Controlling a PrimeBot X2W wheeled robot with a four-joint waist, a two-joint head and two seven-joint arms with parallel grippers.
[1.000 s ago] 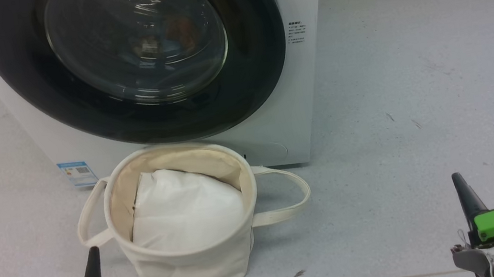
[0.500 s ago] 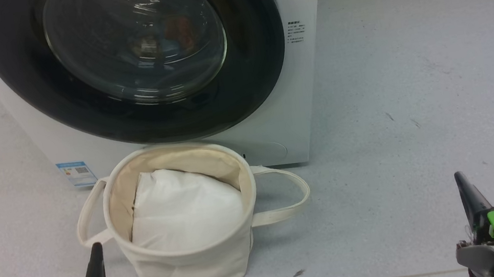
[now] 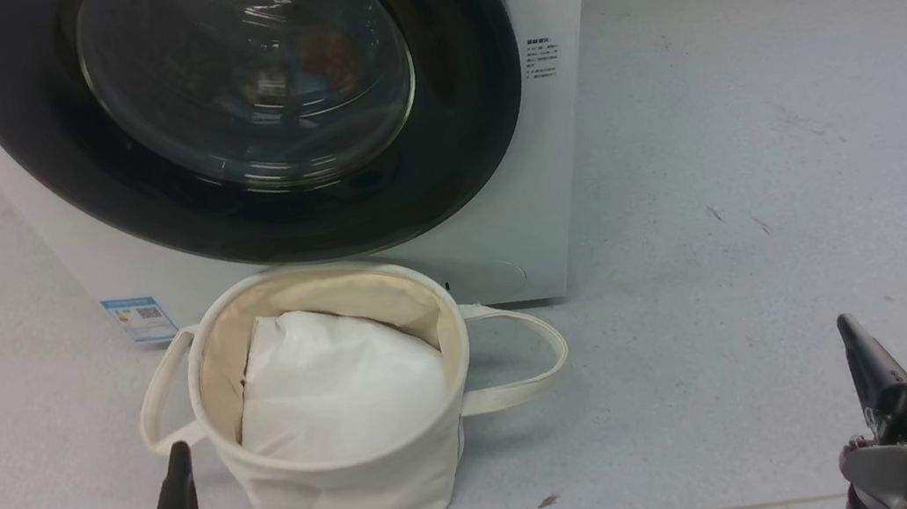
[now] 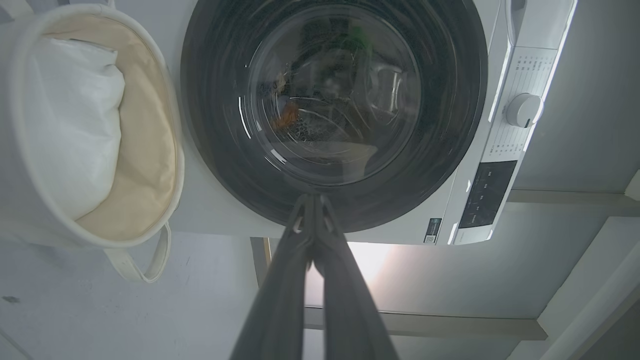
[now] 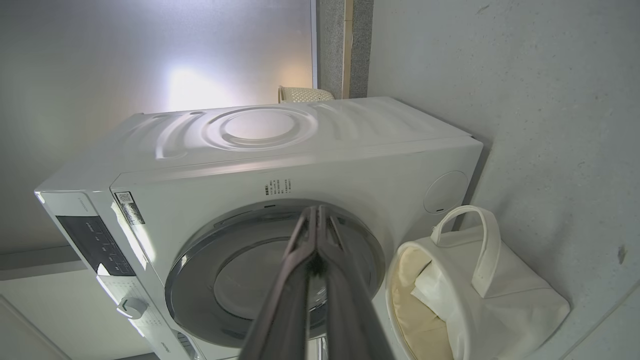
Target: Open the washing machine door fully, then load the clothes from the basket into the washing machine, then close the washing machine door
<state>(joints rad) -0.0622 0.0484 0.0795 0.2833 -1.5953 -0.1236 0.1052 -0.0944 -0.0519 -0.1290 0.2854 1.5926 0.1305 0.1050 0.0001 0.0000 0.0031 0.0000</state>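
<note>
Washing machine door (image 3: 239, 116) shut, upper left; basket (image 3: 344, 483) just below for short transfers. Left gripper (image 3: 179, 462), right gripper (image 3: 854, 340) parked in bottom corners, jaws pressed together, empty, likely finished.

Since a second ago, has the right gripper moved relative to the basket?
Yes, slightly. In the head view the shut right gripper has drifted rightward, away from the basket, which has stayed put.

Left gripper (image 3: 177, 458) and right gripper (image 3: 848, 328) hang low and near, fingers (image 4: 280, 300) pressed together, pointing far; right wrist (image 3: 897, 476) seemingly rolled.
</note>
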